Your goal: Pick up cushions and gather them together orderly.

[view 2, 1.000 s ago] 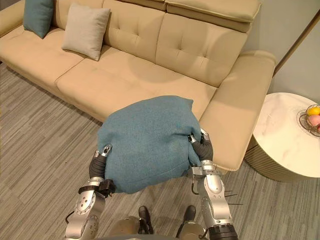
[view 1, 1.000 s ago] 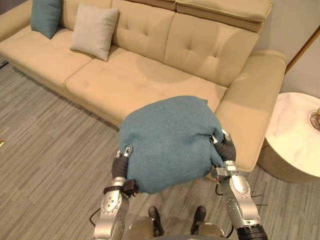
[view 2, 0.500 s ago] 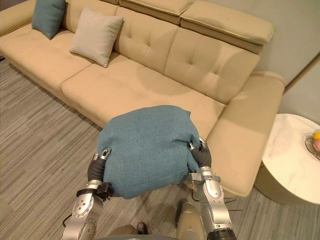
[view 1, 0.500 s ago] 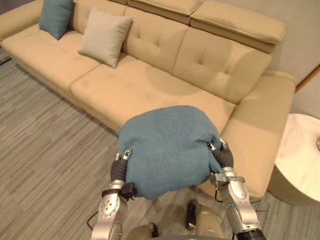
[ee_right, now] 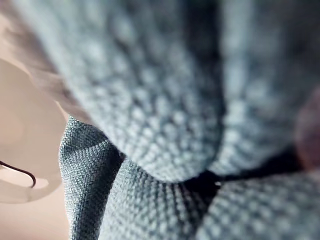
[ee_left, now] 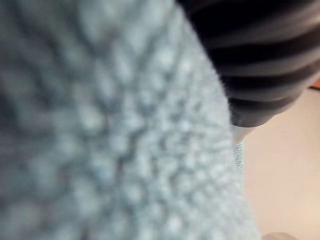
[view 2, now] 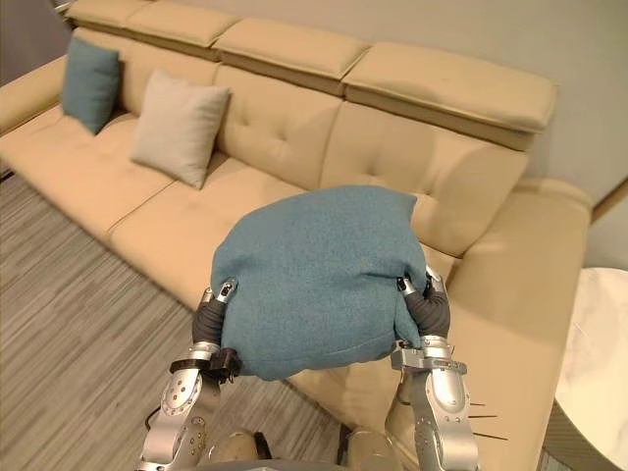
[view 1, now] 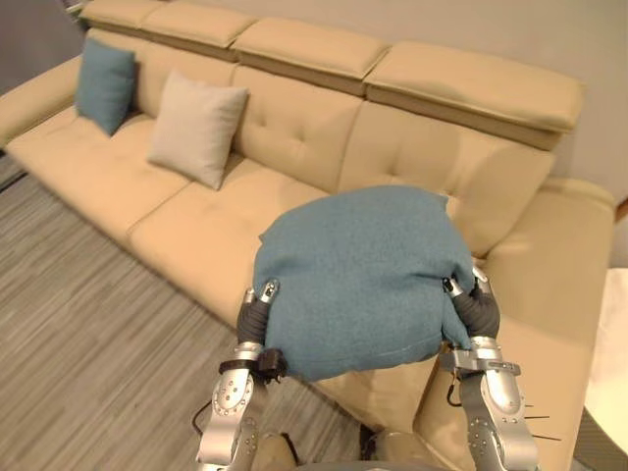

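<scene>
The big teal cushion [view 1: 358, 280] is held in the air before the sofa [view 1: 324, 118], with the left hand [view 1: 257, 314] and right hand [view 1: 471, 306] each grasping one side. It is not yet set beside the small teal cushion [view 1: 103, 83] and beige cushion [view 1: 196, 128] at the far end.

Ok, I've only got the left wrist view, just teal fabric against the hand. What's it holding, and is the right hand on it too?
Observer: A teal cushion, lifted in front of the sofa, with the left hand at one side.
Operator: And the right hand?
Observer: The right hand is at the opposite side.
Operator: Other cushions?
Observer: A beige cushion and a second teal cushion stand propped against the backrest toward the sofa's left end.
</scene>
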Motion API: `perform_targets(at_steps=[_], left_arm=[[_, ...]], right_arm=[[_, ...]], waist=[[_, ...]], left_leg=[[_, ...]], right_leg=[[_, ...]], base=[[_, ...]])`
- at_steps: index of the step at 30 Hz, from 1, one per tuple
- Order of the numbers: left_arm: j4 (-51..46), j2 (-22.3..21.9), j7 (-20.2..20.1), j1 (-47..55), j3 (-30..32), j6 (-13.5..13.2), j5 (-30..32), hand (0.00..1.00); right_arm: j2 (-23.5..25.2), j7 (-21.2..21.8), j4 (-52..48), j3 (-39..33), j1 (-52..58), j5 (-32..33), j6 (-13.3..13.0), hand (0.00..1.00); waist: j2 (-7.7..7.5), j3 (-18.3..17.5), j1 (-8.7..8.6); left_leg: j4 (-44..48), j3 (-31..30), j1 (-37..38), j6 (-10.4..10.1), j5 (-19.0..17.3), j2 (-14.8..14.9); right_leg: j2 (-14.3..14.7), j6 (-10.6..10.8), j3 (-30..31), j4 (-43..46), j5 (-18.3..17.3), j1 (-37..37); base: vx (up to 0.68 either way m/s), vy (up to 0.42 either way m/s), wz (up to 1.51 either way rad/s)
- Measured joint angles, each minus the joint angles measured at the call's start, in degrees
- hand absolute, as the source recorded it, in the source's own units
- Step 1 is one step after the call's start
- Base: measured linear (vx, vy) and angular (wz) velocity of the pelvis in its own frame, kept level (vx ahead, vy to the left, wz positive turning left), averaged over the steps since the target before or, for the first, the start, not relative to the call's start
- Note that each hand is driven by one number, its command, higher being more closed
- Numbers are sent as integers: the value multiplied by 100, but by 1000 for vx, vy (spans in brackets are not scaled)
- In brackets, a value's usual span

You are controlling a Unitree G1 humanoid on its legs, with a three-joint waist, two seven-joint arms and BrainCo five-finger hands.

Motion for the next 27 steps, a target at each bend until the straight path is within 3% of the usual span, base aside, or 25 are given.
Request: perform_targets(at_steps=[1, 2, 4, 5, 6, 8, 9, 11, 13, 18, 23, 27], left_arm=[[0, -24, 0, 70, 33, 1, 3, 100], [0, -65, 3, 198, 83, 4, 46, 100], [-2, -121, 4, 397, 143, 6, 67, 100], [15, -76, 7, 497, 207, 19, 91, 100], [16, 7, 7, 541, 255, 23, 110, 100], [20, 23, 5, 528, 356, 35, 113, 100], [43, 42, 6, 536, 403, 39, 115, 100], [112, 54, 5, 533, 578, 40, 123, 100], [159, 159, 28, 367, 745, 39, 220, 100], [246, 159, 253, -166, 856, 31, 453, 100], [856, 236, 798, -1576, 1002, 8, 505, 100], [1289, 645, 1485, -3113, 1046, 12, 558, 100]], right_arm=[[4, 7, 62, 22, -24, -44, 0, 100], [-1, 11, 220, 79, -67, -113, -4, 100], [-24, 20, 485, 168, -103, -123, 20, 100], [34, 34, 703, 246, -146, -140, 40, 100], [103, 40, 836, 298, -143, -181, 61, 100], [142, 40, 911, 332, -232, -294, 67, 100], [160, 40, 938, 389, -272, -332, 73, 100], [153, 43, 1068, 530, -419, -400, 77, 100], [176, 35, 1378, 622, -697, -615, 77, 100], [112, -158, 1640, 630, -1241, -937, 74, 100], [78, -805, 1917, 633, -2507, -1280, 71, 100], [76, -1614, 2232, 604, -3849, -1658, 164, 100]], waist=[[5, -14, 30], [50, -82, 89], [296, -221, 117], [258, -260, 110], [39, -319, 27], [-163, -320, -18], [-190, -308, -28], [-198, -305, 13], [-153, -291, 47], [61, -115, 64], [22, 322, 102], [17, 731, 138]], left_leg=[[-290, -281, 11, -63, 36, -93], [-847, -777, 81, -262, 160, -217], [-1618, -1220, 258, -495, 574, -225], [-1538, -1047, 393, -714, 786, -239], [-1564, -624, 451, -601, 715, -297], [-1577, -153, 482, -572, 712, -394], [-1579, 67, 519, -570, 713, -428], [-1796, 509, 770, -498, 710, -482], [-2159, 799, 987, -414, 745, -554], [-2353, 788, 852, -389, 818, -642], [-2035, 661, -54, -269, 934, -703], [-1600, 497, -864, -191, 983, -735]], right_leg=[[15, 47, 189, 7, -12, 11], [102, 161, 548, 7, 8, -25], [371, 441, 1153, 7, 34, -128], [426, 556, 1489, -4, 52, -150], [259, 705, 1658, -106, 142, -217], [100, 938, 1844, -317, 362, -335], [27, 962, 1804, -465, 510, -380], [-158, 858, 1110, -722, 800, -393], [-341, 614, -208, -785, 930, -483], [-350, 518, -333, -832, 1028, -679], [-482, 484, -533, -911, 1376, -1333], [-607, 484, -659, -776, 1537, -1927]], base=[[194, 252, -179], [148, 314, -204], [132, 380, -204], [166, 388, -166], [210, 392, -153], [117, 253, -115], [24, 191, -141], [8, 136, -113], [4, 51, -66], [-15, -21, -5], [-146, -17, 15], [-197, -3, 22]])
